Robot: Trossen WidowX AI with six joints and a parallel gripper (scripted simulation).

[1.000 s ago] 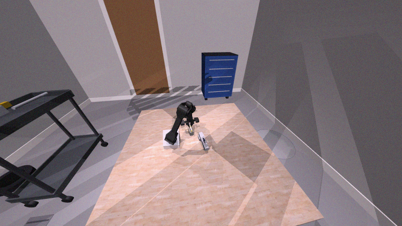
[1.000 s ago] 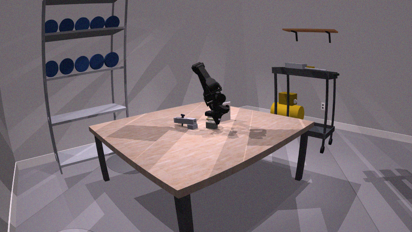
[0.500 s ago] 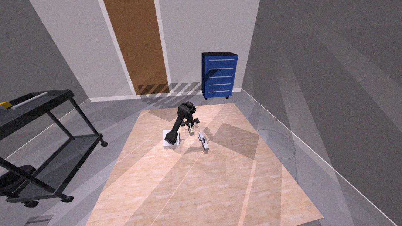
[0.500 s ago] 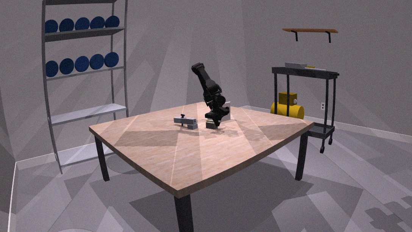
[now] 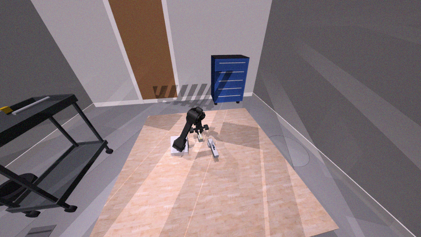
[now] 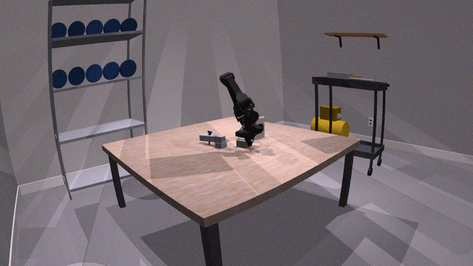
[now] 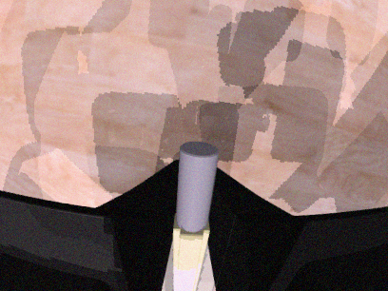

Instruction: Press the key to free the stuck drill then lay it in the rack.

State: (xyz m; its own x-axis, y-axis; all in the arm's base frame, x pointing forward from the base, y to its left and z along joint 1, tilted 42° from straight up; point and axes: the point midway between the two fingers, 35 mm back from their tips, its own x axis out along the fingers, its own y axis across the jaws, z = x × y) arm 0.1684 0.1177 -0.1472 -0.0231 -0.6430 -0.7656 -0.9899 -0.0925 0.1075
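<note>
My gripper (image 5: 199,132) (image 6: 249,143) (image 7: 192,168) is shut on the drill (image 5: 200,135) (image 6: 239,138) (image 7: 195,185), which has a grey cylindrical end and a pale yellow part. The drill lies roughly level, just above a low grey block (image 5: 200,140) (image 6: 243,144) that appears to be the rack; any contact between them is hidden. A light grey bar-like holder (image 5: 215,153) (image 6: 216,138) stands beside it, its far end raised off the table. The dark key (image 6: 209,132) stands upright through the holder, its knob above the top.
A white block (image 5: 174,149) (image 6: 261,133) stands close to the arm and rack. The wooden table (image 5: 229,191) (image 6: 185,165) bears everything. A dark cart (image 5: 73,98) (image 6: 350,82), metal shelving (image 6: 99,82) and a blue drawer cabinet (image 5: 231,76) stand away from the table.
</note>
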